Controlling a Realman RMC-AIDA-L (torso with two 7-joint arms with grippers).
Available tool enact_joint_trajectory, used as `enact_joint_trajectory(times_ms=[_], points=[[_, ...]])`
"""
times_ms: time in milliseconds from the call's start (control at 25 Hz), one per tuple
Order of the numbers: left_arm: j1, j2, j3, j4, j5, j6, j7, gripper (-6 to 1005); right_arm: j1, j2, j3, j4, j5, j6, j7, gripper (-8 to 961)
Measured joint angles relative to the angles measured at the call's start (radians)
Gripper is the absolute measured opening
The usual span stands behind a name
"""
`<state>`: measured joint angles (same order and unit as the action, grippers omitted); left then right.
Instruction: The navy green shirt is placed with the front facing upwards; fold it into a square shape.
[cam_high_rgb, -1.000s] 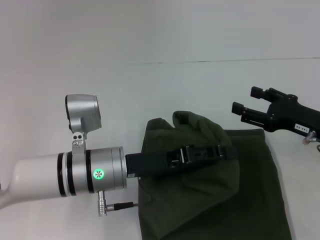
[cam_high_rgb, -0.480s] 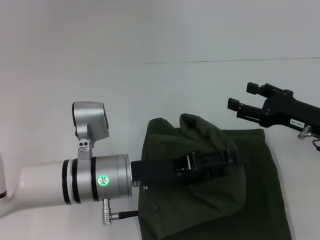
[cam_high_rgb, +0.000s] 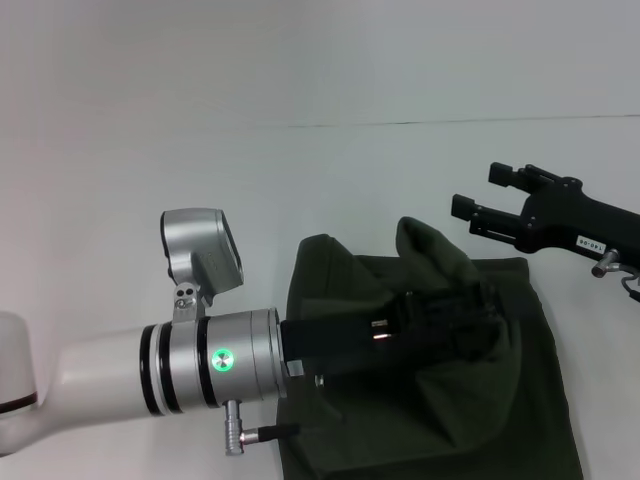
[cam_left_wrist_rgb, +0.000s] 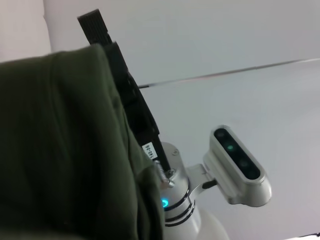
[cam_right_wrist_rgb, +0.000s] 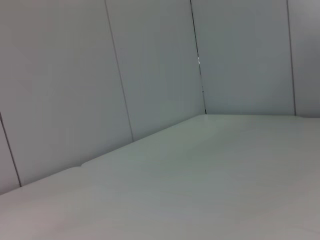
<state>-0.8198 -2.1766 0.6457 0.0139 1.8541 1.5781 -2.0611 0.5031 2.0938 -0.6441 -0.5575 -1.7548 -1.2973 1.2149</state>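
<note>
The left claw (cam_high_rgb: 470, 310) reaches across the shirt (cam_high_rgb: 520, 400), clenched, it seems, on a raised fold of the cloth draped over its fingers. The shirt lies on the white counter (cam_high_rgb: 300, 200). The right claw (cam_high_rgb: 478, 195) hovers released beyond the shirt's far right corner.

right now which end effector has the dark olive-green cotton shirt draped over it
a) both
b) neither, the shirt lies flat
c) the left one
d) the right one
c: the dark olive-green cotton shirt bunches up over the left end effector, which reaches across it, while the right end effector hangs open and empty above the white table, clear of the cloth.
</note>
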Motion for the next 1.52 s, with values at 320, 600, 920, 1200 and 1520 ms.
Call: enact_joint_trajectory(times_ms=[320, 600, 920, 1200, 1520], points=[[0.013, 0.002, -0.079, 0.018, 0.001, 0.090, -0.030, 852, 0.000, 0.000, 0.000, 0.002, 0.000, -0.003, -0.003, 856], [0.027, 0.003, 0.032, 0.027, 0.009, -0.126, -0.046, 850, 0.003, 0.001, -0.001, 0.014, 0.000, -0.008, -0.012, 856], [0.046, 0.006, 0.059, 0.078, 0.007, -0.143, -0.081, 848, 0.003, 0.002, -0.002, 0.015, 0.000, -0.008, -0.012, 856], [0.087, 0.008, -0.045, 0.215, -0.024, 0.103, -0.002, 847, 0.001, 0.000, -0.002, 0.017, 0.000, -0.049, -0.011, 857], [0.210, 0.023, -0.055, 0.481, -0.044, 0.211, 0.270, 847, -0.016, -0.006, -0.002, -0.115, -0.030, -0.232, 0.170, 855]])
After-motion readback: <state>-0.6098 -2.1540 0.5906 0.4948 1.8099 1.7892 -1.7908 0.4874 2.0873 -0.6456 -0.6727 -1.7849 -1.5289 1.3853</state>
